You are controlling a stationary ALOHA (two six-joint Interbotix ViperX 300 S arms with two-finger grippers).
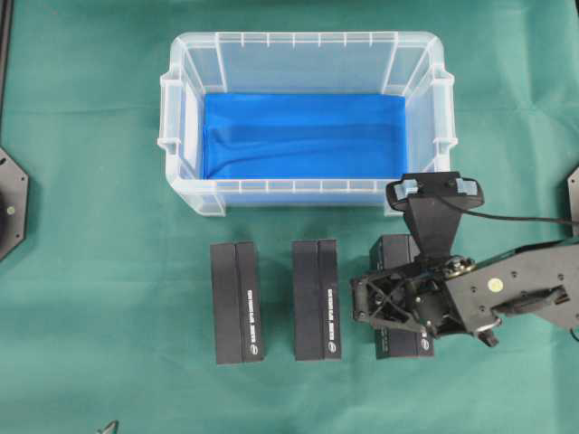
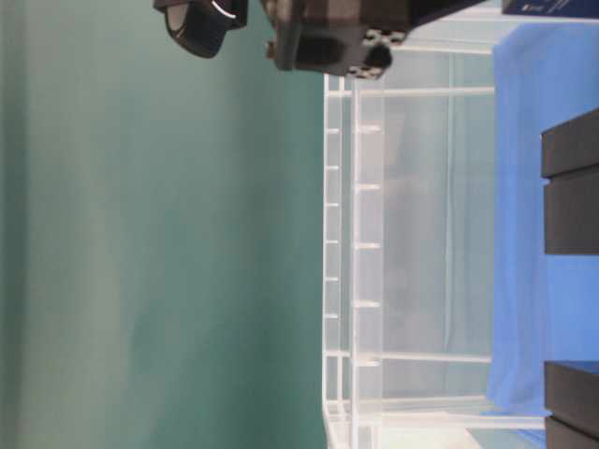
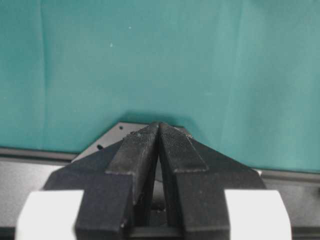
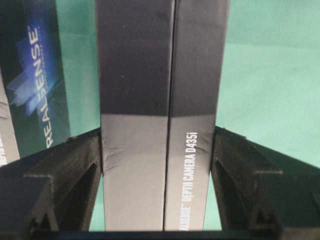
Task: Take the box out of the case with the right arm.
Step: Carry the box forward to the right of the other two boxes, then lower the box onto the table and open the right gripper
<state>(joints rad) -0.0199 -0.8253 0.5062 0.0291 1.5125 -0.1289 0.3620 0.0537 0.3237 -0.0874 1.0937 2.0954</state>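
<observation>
Right, the case (image 1: 308, 63) sits at twelve o'clock, only its blue lining inside. I've got the right gripper (image 1: 380, 303) at four o'clock, jaws pinching the third box (image 4: 162, 115) beside two others (image 1: 237, 303) on the worktop (image 1: 90, 226). Placing step, I judge; next, spread and lift clear. Left gripper (image 3: 159, 142) pressed together, idle.

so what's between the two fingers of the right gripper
One of the black boxes, the one labelled depth camera D435i, sits between the right gripper fingers, touching both. The right wrist view shows it.
</observation>
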